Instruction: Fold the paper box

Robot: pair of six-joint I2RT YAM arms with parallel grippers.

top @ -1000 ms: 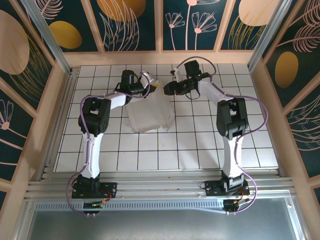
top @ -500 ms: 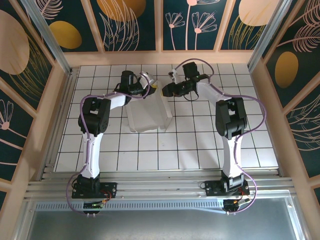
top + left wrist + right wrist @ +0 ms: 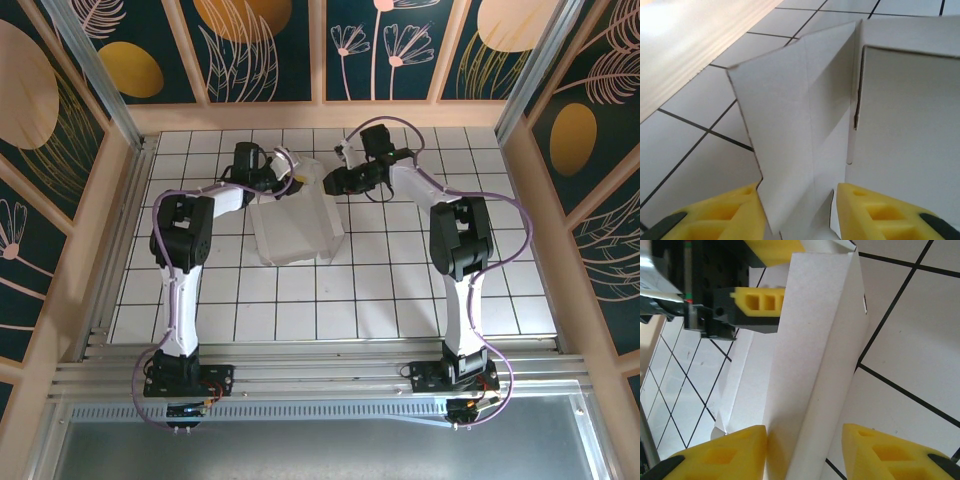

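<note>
The white paper box [image 3: 297,225] lies partly folded on the tiled floor between the arms, its far end raised. My left gripper [image 3: 283,163] is at the box's far edge. In the left wrist view an upright flap [image 3: 795,130] stands between the yellow fingers [image 3: 715,217], which are apart and not pinching it, so my left gripper [image 3: 797,215] is open. My right gripper [image 3: 331,181] is at the far right corner. Its jaws [image 3: 805,455] straddle a folded side wall [image 3: 815,365]. One finger touches the wall and the other stands clear.
The wooden back wall [image 3: 320,115] runs close behind both grippers. A wooden side rail [image 3: 685,45] lies left of the flap. White tiled floor [image 3: 420,280] spreads to the right and in front of the box. The left gripper's finger [image 3: 760,302] sits just beyond the wall.
My left gripper has gone from shut to open, letting go of the flap, and shifted slightly left. My right gripper has narrowed a little and stayed at the box's far right corner.
</note>
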